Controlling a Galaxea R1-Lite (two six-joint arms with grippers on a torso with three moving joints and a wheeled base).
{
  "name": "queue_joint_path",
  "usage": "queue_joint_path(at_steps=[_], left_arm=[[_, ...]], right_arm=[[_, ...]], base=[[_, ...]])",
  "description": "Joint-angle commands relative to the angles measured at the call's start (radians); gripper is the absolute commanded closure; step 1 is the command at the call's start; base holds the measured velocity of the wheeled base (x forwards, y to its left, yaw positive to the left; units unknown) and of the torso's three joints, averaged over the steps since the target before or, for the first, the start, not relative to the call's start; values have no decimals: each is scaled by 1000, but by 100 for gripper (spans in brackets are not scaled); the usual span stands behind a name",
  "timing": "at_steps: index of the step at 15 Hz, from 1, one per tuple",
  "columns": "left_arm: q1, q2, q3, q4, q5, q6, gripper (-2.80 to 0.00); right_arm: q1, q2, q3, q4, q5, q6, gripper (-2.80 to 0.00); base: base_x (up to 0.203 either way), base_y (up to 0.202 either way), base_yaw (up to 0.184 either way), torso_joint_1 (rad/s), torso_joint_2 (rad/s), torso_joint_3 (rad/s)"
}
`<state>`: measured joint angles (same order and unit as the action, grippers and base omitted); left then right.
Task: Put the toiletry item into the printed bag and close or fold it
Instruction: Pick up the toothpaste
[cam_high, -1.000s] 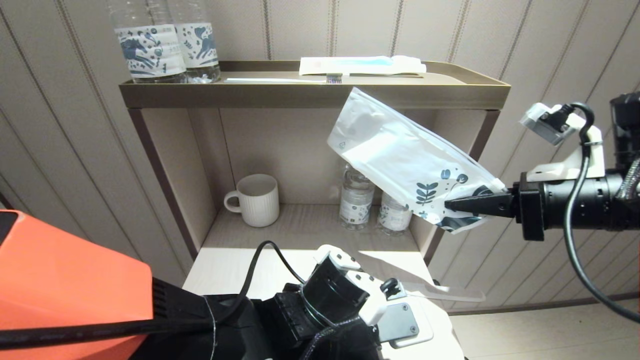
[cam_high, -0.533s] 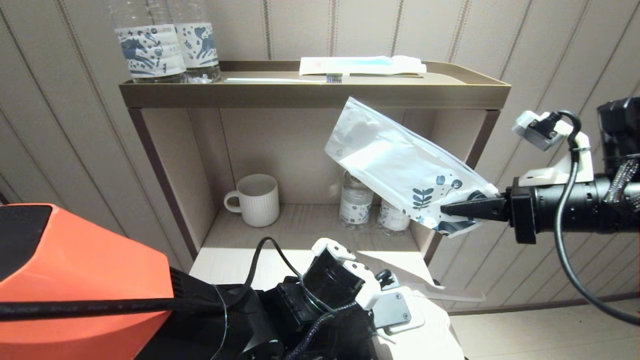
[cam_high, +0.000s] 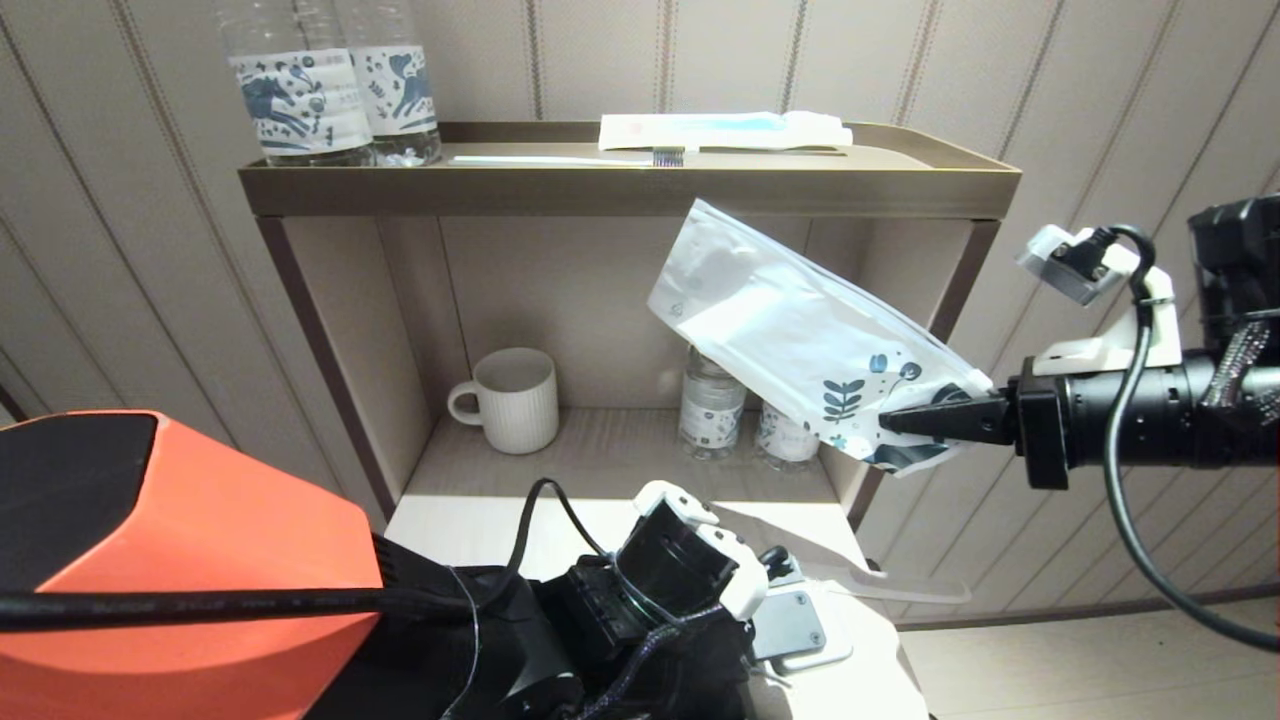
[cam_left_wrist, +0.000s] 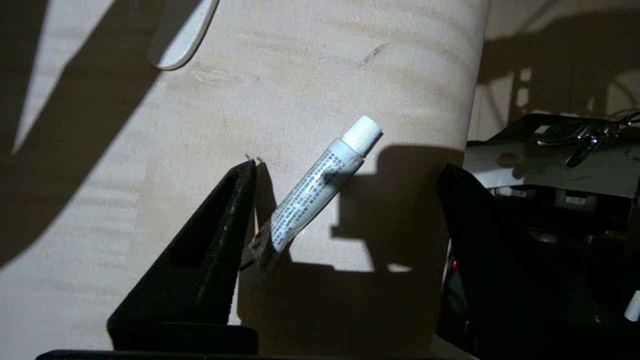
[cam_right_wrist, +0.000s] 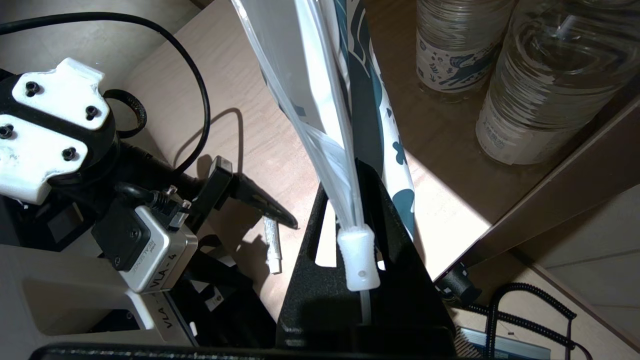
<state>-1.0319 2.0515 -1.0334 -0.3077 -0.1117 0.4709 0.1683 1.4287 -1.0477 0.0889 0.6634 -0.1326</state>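
The printed bag (cam_high: 800, 335) hangs in the air in front of the shelf, slanting up to the left, its blue-leaf end pinched by my right gripper (cam_high: 890, 420). In the right wrist view that gripper (cam_right_wrist: 350, 172) is shut on the bag's edge (cam_right_wrist: 320, 100), with the white zip slider (cam_right_wrist: 357, 257) between its fingers. A small white toothpaste tube (cam_left_wrist: 320, 190) lies on the light wooden table (cam_left_wrist: 350, 65). My left gripper (cam_left_wrist: 348, 167) stands open just above the table, straddling the tube, which lies close to one finger (cam_left_wrist: 225, 235). The tube (cam_right_wrist: 271, 240) also shows below the bag.
A white mug (cam_high: 510, 400) and small water bottles (cam_high: 712, 400) stand on the lower shelf. The top tray (cam_high: 630, 185) holds two bottles (cam_high: 330, 90), a toothbrush (cam_high: 560, 158) and a blue-striped white packet (cam_high: 720, 130). A flat white piece (cam_high: 900, 585) lies at the table's right edge.
My right gripper has held the bag almost still. My left arm has shifted slightly, and its orange shoulder cover has moved further into view.
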Motion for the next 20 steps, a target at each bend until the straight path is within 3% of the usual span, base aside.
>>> queue_joint_path(at_steps=[1, 11, 14, 16, 20], left_arm=[[1, 6, -3, -3, 1, 3, 0], [1, -31, -10, 10, 10, 2, 0], [1, -128, -1, 52, 12, -8, 0], [6, -228, -3, 122, 12, -31, 0], [13, -407, -34, 200, 17, -57, 0]], right_arm=[[0, 2, 1, 1, 4, -1, 0], [4, 1, -5, 0, 4, -2, 0], [10, 7, 20, 1, -8, -12, 0], [13, 24, 53, 6, -25, -61, 0], [71, 32, 162, 6, -169, -210, 0]], base=[[0, 0, 0, 0, 0, 0], [0, 0, 0, 0, 0, 0], [0, 0, 0, 0, 0, 0], [0, 0, 0, 0, 0, 0], [0, 0, 0, 0, 0, 0]])
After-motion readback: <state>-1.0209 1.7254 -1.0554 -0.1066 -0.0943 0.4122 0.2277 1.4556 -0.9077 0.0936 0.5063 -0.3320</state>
